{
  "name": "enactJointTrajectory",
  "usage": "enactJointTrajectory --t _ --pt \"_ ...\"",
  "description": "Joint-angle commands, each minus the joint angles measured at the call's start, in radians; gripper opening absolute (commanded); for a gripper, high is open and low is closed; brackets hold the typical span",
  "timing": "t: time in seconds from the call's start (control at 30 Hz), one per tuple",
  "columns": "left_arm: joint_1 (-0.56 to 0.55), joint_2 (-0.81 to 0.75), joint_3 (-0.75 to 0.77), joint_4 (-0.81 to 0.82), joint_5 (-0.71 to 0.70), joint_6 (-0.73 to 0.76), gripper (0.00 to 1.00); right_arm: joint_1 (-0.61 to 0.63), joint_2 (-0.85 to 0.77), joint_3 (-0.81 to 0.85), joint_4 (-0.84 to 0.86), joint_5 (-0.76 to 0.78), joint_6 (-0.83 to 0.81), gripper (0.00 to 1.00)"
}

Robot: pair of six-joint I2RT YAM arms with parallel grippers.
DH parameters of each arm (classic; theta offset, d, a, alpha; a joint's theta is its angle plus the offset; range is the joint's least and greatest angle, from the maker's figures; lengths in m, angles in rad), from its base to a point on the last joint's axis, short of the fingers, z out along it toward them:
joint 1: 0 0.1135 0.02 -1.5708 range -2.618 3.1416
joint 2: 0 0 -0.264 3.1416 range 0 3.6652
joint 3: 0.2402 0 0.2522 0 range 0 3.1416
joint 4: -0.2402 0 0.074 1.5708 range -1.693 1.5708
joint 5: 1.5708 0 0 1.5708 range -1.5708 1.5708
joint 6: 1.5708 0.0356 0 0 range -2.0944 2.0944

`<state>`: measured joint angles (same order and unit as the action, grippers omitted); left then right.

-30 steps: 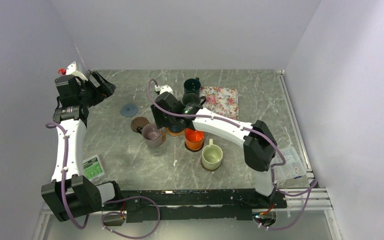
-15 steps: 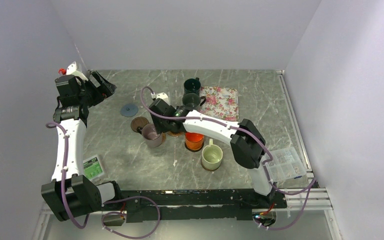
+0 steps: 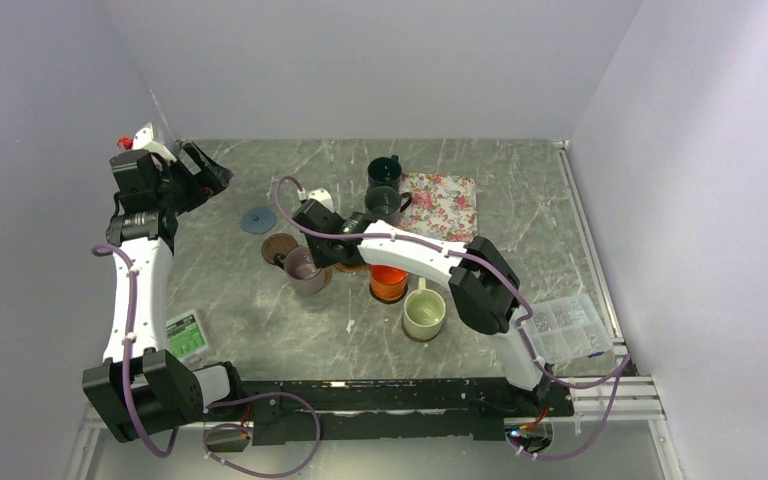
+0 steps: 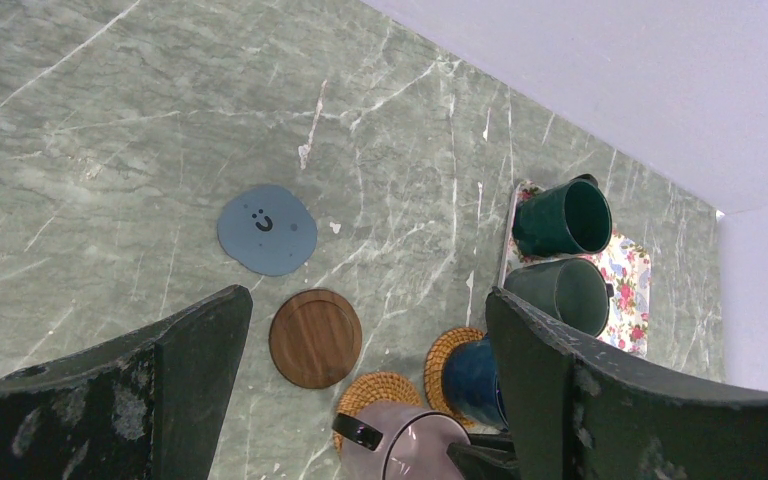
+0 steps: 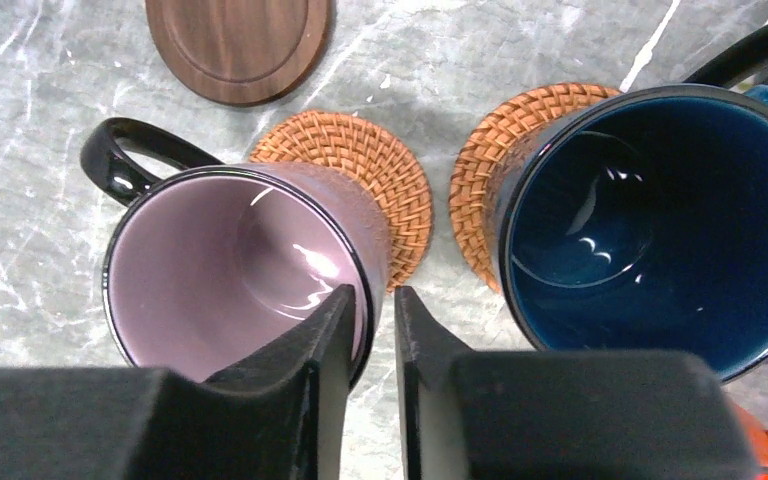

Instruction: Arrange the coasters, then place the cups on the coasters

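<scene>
Since 1 s ago, R arm has come down over the grey-green marble table (image 3: 530, 200), and the R gripper (image 5: 370, 298), wider then, now pinches the rim of the glossy mauve ceramic mug (image 5: 230, 270) w/ black handle, one finger inside & one outside; the mug stands on a tan woven round coaster (image 5: 385, 170). Just beside it, a navy blue glazed mug (image 5: 650, 220) sits on a 2nd tan woven coaster (image 5: 480, 190), w/ a dark brown round wooden coaster (image 5: 235, 45) lying bare nearby. L gripper (image 4: 368, 300), unmoved, hangs wide open & empty at far left, above a flat grey-blue disc coaster (image 4: 267, 229).
</scene>
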<state>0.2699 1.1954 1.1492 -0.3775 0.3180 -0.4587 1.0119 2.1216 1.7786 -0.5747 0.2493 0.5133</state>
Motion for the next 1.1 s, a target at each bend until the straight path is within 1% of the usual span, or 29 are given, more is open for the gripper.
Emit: enactJointTrajectory --t 0.0,0.17,0.47,0.83,1.07 --pt "0.005 0.004 -0.003 0.045 0.026 -0.011 0.94 0.007 0.003 0.054 -0.019 0.001 -0.002 0.22" --pt "0.005 0.003 -0.001 0.046 0.026 -0.011 0.94 0.01 -0.004 0.06 -0.026 0.006 0.001 0.17" --pt "0.006 0.001 -0.001 0.046 0.026 -0.009 0.94 0.014 -0.019 0.06 -0.005 0.006 -0.02 0.0" --pt "0.005 0.003 0.0 0.048 0.028 -0.009 0.94 0.014 -0.098 0.018 0.077 -0.026 -0.1 0.0" --pt "0.004 0.003 -0.002 0.049 0.031 -0.012 0.94 0.012 -0.103 0.029 0.095 -0.01 -0.186 0.0"
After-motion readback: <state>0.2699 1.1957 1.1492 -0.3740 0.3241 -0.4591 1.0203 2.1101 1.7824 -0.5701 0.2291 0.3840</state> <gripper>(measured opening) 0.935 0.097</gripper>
